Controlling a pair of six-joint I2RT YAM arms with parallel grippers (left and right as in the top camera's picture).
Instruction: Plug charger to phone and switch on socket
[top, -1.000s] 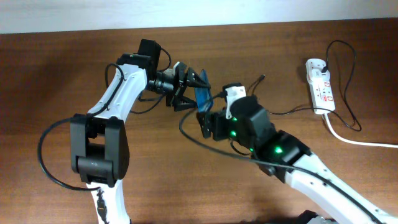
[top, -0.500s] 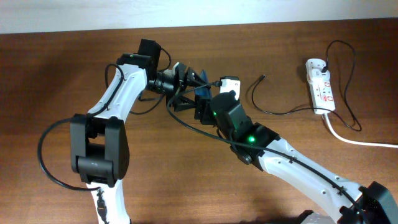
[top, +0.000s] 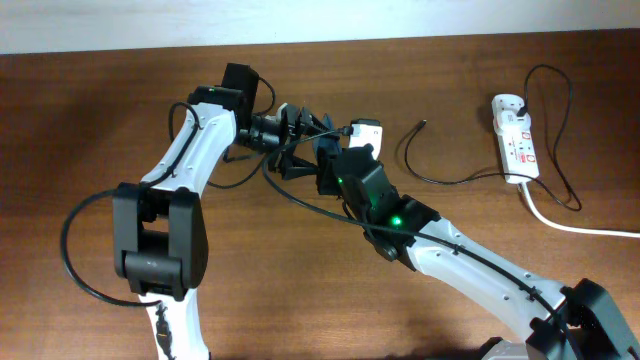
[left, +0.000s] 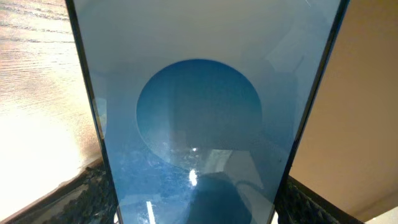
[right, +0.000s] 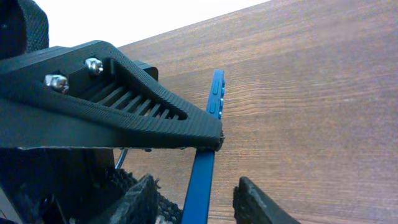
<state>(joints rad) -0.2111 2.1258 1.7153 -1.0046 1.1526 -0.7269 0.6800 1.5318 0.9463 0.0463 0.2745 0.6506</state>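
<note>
My left gripper (top: 300, 142) is shut on the phone (top: 324, 150) and holds it above the table, tilted on edge. In the left wrist view the phone's blue screen with its round shape (left: 199, 118) fills the frame, with my fingers (left: 196, 208) on both sides of it. My right gripper (top: 328, 172) is open, its fingers (right: 196, 186) either side of the phone's blue edge (right: 210, 124), with gaps. The charger, a thin black cable (top: 408, 162), lies on the table with its plug tip (top: 424, 125) free. It runs to the white socket (top: 515, 140) at the far right.
The socket's thick white cord (top: 575, 226) runs off the right edge. My left gripper's ribbed black finger (right: 124, 106) reaches into the right wrist view from the left, its tip against the phone. The two arms' black cables hang close together near the phone.
My right arm has swung in to the phone, and its open fingers now straddle the phone's edge. My left arm has kept still with the phone.
</note>
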